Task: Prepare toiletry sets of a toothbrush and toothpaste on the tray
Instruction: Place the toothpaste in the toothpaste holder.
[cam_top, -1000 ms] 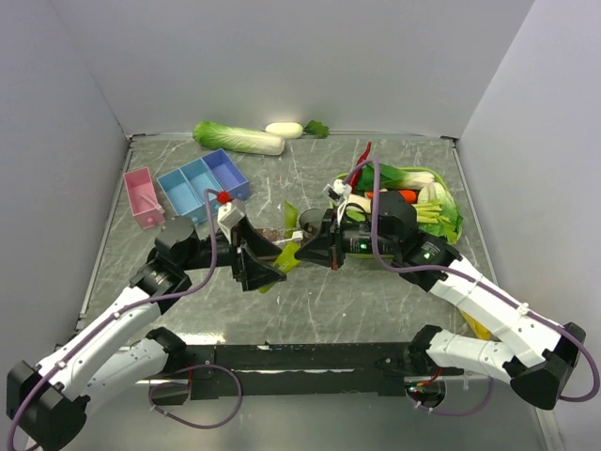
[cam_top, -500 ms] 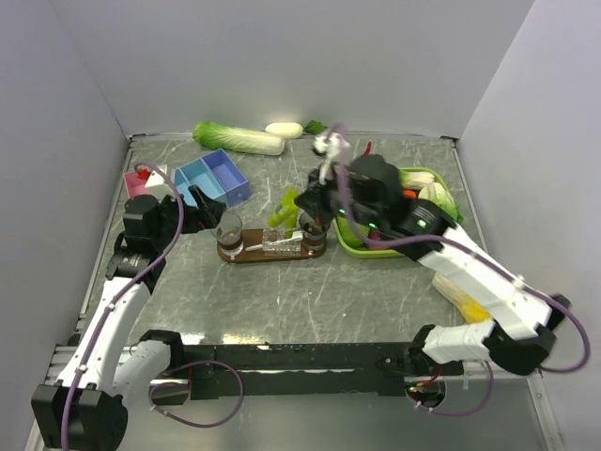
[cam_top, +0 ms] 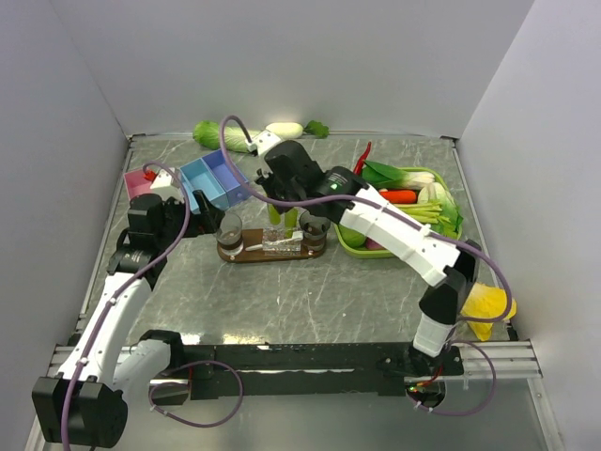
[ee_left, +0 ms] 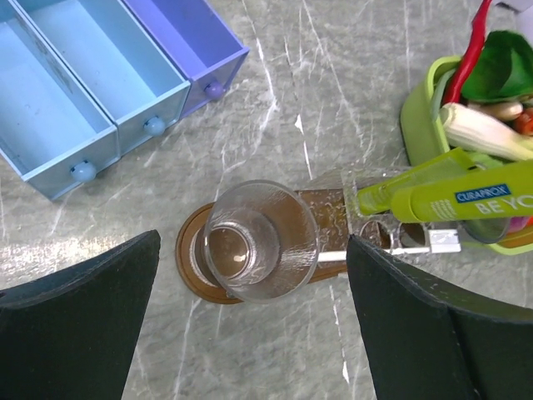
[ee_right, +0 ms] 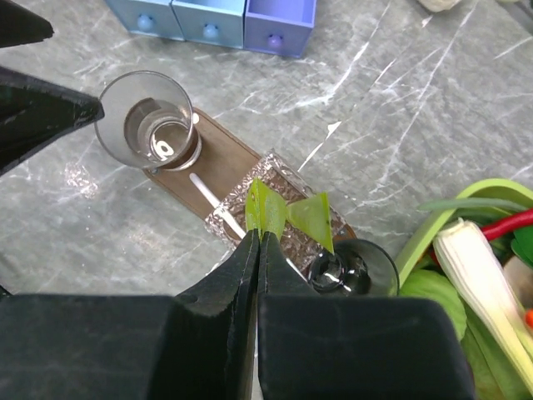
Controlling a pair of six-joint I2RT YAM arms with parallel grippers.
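Toothpaste [ee_right: 268, 210]: one light-green tube is pinched by its flat crimped end in the right gripper [ee_right: 258, 240], whose fingers are pressed together on it. The tube hangs directly under the tips, above the middle of the tray [ee_right: 223, 160]. A second green flap shows just beside it; I cannot tell whether that is the same tube or another.

Toothbrush [ee_right: 208, 193]: lies flat on the tray below and slightly ahead of the right gripper's tips, one end lying across a clear holder with round holes.

Tumblers: the first tumbler [ee_right: 150, 125] stands on the tray end farthest ahead of the right gripper and looks empty. The second tumbler [ee_right: 354, 268] stands just beside the tips; its contents cannot be made out.

Left gripper [ee_left: 251, 243]: fingers spread wide, holding nothing, hovering with the first tumbler centred below the gap.

Progress, as judged: early to middle. One brush is on the tray, paste is in hand but not set down, and no finished pair is visible. Remaining: place this tube beside the brush, then make further sets.
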